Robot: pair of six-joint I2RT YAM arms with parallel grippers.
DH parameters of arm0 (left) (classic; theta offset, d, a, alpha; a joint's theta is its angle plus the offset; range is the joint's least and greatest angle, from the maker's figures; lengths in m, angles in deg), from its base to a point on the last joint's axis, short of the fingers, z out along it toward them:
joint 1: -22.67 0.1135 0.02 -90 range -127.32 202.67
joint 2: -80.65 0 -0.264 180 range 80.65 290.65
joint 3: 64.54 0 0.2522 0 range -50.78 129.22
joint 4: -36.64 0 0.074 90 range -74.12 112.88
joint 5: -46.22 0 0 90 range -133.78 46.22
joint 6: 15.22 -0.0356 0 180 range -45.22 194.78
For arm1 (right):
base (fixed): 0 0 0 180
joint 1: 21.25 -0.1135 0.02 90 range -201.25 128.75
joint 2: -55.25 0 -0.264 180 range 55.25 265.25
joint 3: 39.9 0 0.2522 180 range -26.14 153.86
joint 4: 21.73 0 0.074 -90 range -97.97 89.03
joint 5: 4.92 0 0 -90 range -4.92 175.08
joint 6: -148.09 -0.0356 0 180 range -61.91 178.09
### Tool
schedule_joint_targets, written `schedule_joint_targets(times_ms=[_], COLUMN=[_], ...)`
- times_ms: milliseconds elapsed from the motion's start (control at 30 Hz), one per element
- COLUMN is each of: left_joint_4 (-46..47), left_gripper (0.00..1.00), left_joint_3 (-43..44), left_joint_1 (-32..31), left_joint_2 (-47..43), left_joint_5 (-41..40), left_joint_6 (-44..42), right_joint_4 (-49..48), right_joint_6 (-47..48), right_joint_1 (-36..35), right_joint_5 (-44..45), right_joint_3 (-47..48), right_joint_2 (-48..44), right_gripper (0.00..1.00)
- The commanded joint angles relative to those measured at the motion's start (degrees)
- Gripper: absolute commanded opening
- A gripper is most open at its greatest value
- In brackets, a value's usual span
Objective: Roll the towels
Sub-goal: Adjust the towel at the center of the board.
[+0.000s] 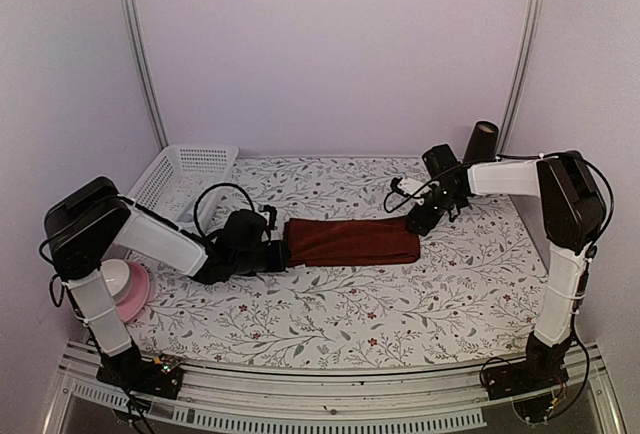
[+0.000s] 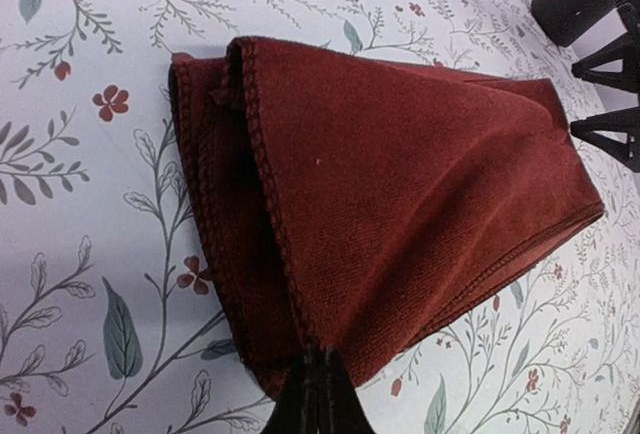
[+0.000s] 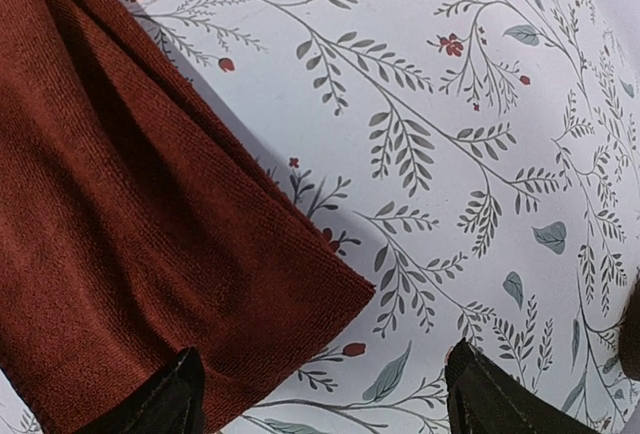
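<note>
Left tool pinches the maroon towel at its 9 o'clock end; right tool gapes at 3 o'clock. Folded into a strip mid-counter, the towel is not yet rolled.

The maroon towel lies flat midway across the table, folded into a long strip, apparently several layers thick.

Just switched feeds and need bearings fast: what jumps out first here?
The dark red towel, folded into a long strip, lies mid-table on the floral cloth. The left gripper is shut on its left end, while the right gripper stands open at its right end. A white basket sits at the far left.
</note>
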Motion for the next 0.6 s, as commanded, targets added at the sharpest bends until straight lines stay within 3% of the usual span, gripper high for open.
schedule_joint_targets(times_ms=[0,567], left_joint_4=[1.3,2.2], left_gripper=[0.0,0.0], left_joint_3=[-1.5,0.9], left_joint_1=[-1.0,-1.2], left_joint_2=[-0.1,3.4], left_joint_5=[-1.6,0.2], left_joint_6=[1.4,0.2], right_joint_4=[2.0,4.3], right_joint_6=[2.8,15.7], right_joint_1=[-0.8,-2.2], right_joint_5=[-1.7,-8.0], right_joint_3=[-1.1,-8.6], right_joint_2=[-2.2,-10.8], right_gripper=[0.83,0.82])
